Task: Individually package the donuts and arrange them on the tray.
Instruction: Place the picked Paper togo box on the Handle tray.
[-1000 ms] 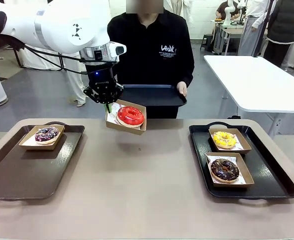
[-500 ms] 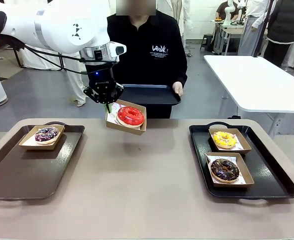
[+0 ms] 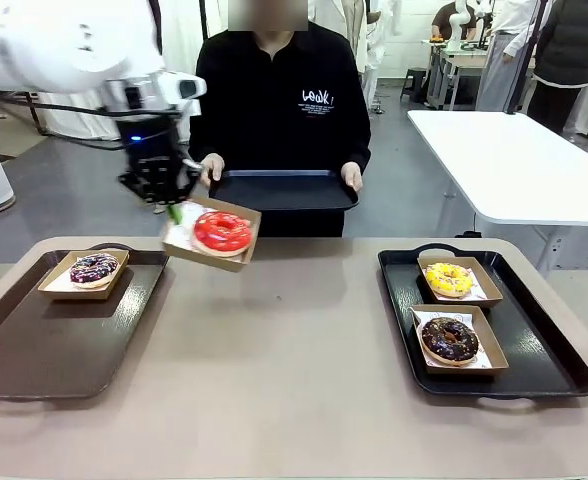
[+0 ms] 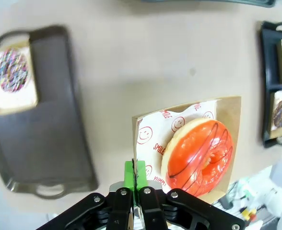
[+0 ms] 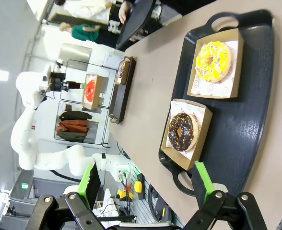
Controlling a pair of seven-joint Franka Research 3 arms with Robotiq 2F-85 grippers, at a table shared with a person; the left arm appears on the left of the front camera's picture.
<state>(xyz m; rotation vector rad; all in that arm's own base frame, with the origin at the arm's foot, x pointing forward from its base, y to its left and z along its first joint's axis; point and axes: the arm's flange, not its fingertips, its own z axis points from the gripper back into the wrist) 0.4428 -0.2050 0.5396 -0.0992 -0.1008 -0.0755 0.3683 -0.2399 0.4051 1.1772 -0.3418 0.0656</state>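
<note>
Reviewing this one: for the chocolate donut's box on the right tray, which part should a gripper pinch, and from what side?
Pinch a side wall of the chocolate donut's box, coming from above. Its walls stand upright and thin around the donut, and the left gripper carries the red donut's box that way.

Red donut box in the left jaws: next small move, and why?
Probably carry it on toward the left tray and lower it beside the purple donut. The left gripper pinches the red donut's cardboard box by its edge, tilted in the air above the table, and that tray has bare space.
</note>
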